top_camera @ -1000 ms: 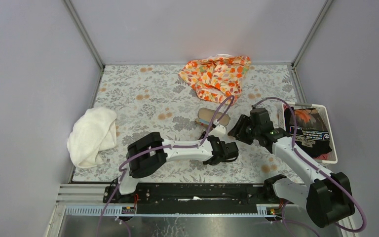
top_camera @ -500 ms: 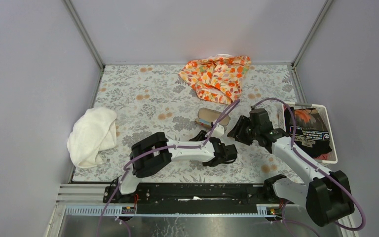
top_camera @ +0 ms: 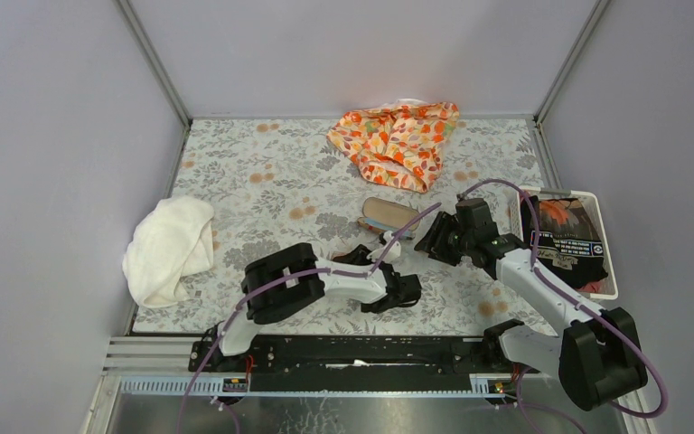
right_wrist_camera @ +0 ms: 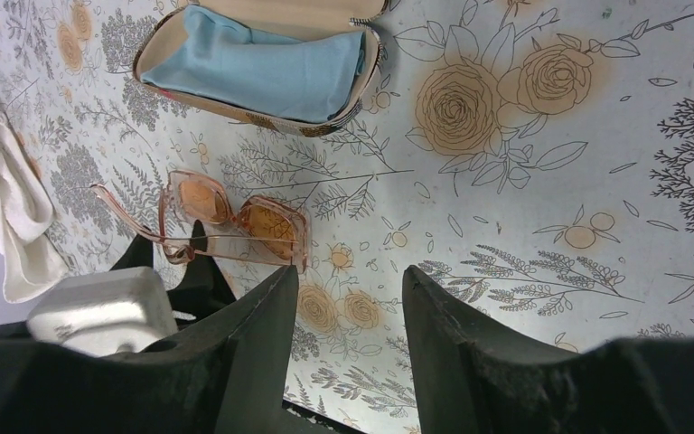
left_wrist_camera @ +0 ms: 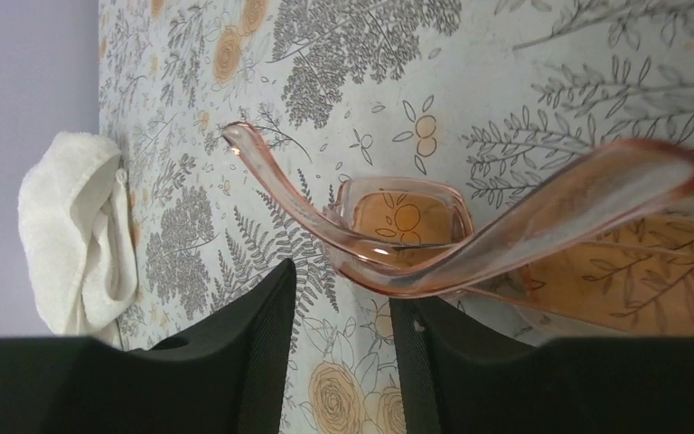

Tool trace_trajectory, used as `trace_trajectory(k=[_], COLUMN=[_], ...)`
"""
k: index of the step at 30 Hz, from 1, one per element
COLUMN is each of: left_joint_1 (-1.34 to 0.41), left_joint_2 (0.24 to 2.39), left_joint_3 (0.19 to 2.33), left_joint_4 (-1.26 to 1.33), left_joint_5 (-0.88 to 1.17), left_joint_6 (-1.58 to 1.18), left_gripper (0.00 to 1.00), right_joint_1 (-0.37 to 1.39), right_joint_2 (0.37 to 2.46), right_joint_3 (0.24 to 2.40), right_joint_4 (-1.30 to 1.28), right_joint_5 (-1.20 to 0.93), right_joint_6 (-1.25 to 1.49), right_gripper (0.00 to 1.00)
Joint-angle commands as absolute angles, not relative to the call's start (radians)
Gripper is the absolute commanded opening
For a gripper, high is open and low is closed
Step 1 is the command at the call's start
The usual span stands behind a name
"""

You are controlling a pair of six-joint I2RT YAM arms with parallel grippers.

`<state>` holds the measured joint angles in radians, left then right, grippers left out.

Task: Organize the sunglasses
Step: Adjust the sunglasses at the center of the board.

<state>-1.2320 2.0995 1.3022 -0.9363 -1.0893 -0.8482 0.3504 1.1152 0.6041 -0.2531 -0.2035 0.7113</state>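
Sunglasses (right_wrist_camera: 235, 217): loose on surface (right_wrist_camera: 524, 163) | case (right_wrist_camera: 271, 117): open, holds cloth (right_wrist_camera: 253, 68) only | left hand (left_wrist_camera: 342, 303), right hand (right_wrist_camera: 351, 280): apart, empty | casing pending

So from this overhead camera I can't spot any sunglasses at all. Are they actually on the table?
Observer: Yes. The right wrist camera shows the sunglasses lying on the table, one arm sticking out.
Operator: Is the left arm holding them?
Observer: No. The left fingers stand apart with nothing between them, and the glasses sit just beyond the tips.
Operator: And that tan oval thing?
Observer: It's a case, open, with a blue cloth inside.
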Motion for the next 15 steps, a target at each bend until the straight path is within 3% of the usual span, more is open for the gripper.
trace_trajectory(k=[1, 6, 15], left_joint_1=[-1.22, -1.216, -1.209], left_joint_2=[2.031, 1.903, 1.8], left_joint_3=[1.209, 1.091, 1.016], left_joint_4=[-0.682, -0.461, -0.313], left_joint_5=[-1.108, -1.002, -0.877], left_joint_6=[-0.701, -0.509, -0.312], left_gripper=[0.5, 0.52, 0.48], right_joint_1=[0.345, 0.345, 0.345], right_joint_2=[1.119, 1.123, 1.13], right_joint_3=[0.607, 0.608, 0.609], right_joint_4=[-0.238, -0.238, -0.232], right_joint_5=[-0.227, -0.23, -0.241], right_joint_6=[0.693, 0.691, 0.692], right_gripper=[0.53, 0.53, 0.53])
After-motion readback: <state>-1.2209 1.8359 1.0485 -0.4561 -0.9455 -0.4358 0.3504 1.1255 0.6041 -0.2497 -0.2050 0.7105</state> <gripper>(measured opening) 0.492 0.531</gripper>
